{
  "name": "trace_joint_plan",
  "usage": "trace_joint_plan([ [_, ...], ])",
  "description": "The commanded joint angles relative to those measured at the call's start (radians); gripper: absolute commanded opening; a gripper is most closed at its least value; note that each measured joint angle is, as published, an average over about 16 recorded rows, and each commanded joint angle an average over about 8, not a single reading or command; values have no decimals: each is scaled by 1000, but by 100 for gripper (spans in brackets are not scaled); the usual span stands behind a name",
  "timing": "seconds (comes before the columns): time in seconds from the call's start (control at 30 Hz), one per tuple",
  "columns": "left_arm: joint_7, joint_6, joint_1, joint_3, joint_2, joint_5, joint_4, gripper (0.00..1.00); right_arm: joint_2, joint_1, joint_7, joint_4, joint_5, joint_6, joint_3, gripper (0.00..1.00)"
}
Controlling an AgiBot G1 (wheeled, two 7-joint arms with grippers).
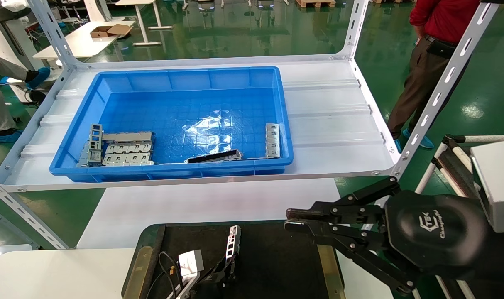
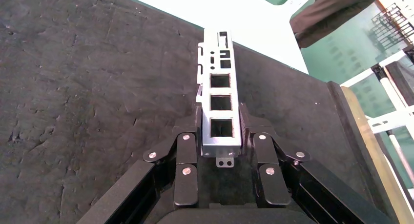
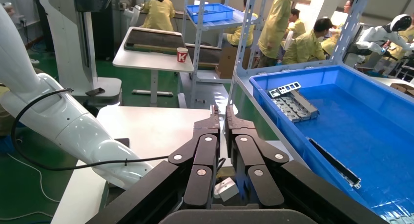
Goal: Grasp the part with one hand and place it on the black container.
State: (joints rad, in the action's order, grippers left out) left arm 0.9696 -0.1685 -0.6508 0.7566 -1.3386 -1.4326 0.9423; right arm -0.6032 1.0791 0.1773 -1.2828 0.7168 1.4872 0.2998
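Observation:
The part [image 1: 233, 242], a silver-grey strip with square cutouts, sits between the fingers of my left gripper [image 1: 229, 262] over the black container [image 1: 277, 257]. In the left wrist view the gripper [image 2: 220, 122] is shut on the near end of the part [image 2: 220, 94]. The far end of the part points out over the dark mat of the black container [image 2: 97, 87]. I cannot tell whether the part touches the mat. My right gripper [image 1: 287, 220] hovers shut and holding nothing above the container's right side, and the right wrist view shows this gripper [image 3: 221, 112] too.
Behind the tray, a big blue bin [image 1: 177, 74] on the white shelf holds stacked grey brackets [image 1: 119, 147], a dark long bar [image 1: 214, 157] and one more bracket [image 1: 272, 140]. Slanted shelf posts [image 1: 443, 87] stand at both sides. A person [image 1: 434, 50] stands at the far right.

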Motion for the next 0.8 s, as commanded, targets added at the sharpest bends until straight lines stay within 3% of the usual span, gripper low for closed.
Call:
trace_joint_plan([
  [0.03, -8, -3, -3, 6, 0, 14, -2, 100, 0, 0, 0, 0, 0, 0, 0, 100],
  [0.53, -99, -51, -31, 63, 10, 145, 19, 100, 0, 0, 0, 0, -1, 0, 1, 100],
  [0.8, -169, -45, -48, 94, 68, 222, 81, 100, 1, 0, -1, 0, -1, -1, 1, 100],
])
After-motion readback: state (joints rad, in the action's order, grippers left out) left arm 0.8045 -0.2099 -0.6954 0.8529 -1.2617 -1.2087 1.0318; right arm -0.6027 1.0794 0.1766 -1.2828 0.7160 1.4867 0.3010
